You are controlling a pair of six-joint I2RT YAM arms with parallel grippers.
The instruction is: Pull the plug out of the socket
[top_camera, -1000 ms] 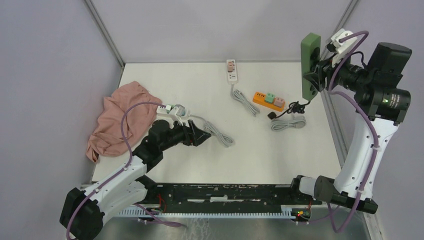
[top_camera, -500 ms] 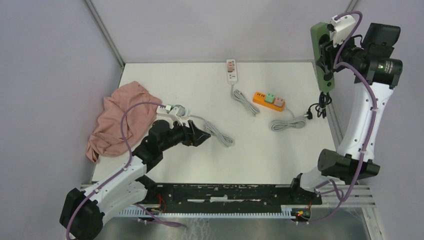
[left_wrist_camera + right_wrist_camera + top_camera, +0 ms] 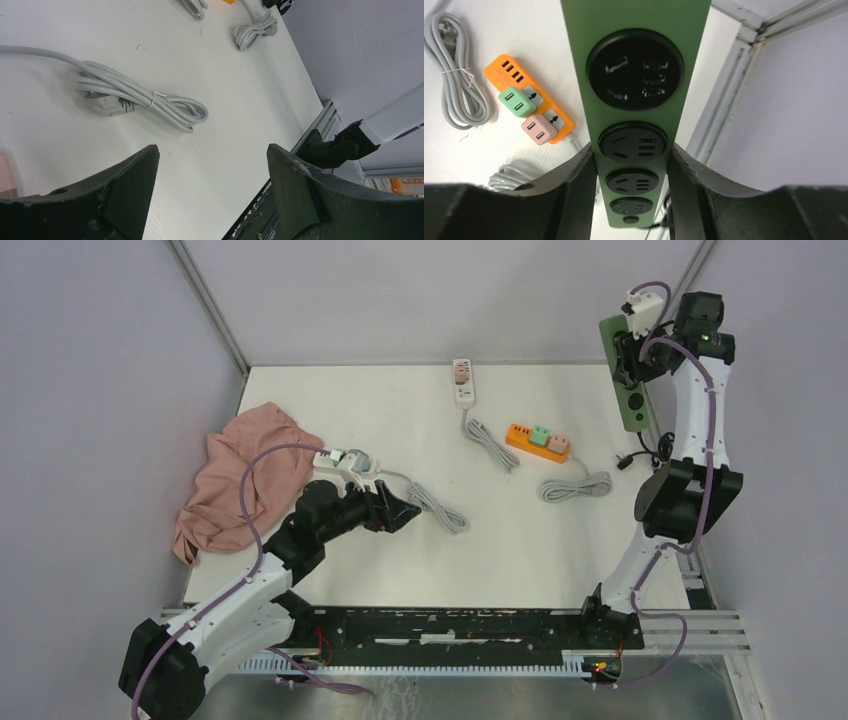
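- Looking down from the top external view, we find the right end effector (image 3: 627, 352) raised at the far right corner. It is clamped on the long green plastic power strip (image 3: 634, 405), whose long axis hangs roughly upright, clear of the white bench (image 3: 500, 540).
- A thin black cord (image 3: 652, 445) drops from the strip's lower end to a small black plug (image 3: 624, 462) lying loose by the bench's right edge. The right arm is far nearer to both than the left.
- The left end effector (image 3: 405, 512) sits low on the near-left side, well apart from the strip, tips toward a bundled grey cable coil (image 3: 440, 510).
- From the left wrist, we see the left end effector (image 3: 212, 155) with its fingers wide apart and nothing between them. The grey cable coil (image 3: 145, 100) lies ahead on the bench (image 3: 240, 110), untouched.
- From the right wrist, the right end effector (image 3: 634, 165) presses the two long edges of the long green plastic power strip (image 3: 634, 15) beside its middle sockets. All four round black sockets (image 3: 634, 69) face us, and none holds a plug.
- An orange power strip (image 3: 504, 72) carrying green and pink cube adapters lies on the bench beyond.
- We judge the plug already free of this strip. If another socket is meant, we cannot tell which.
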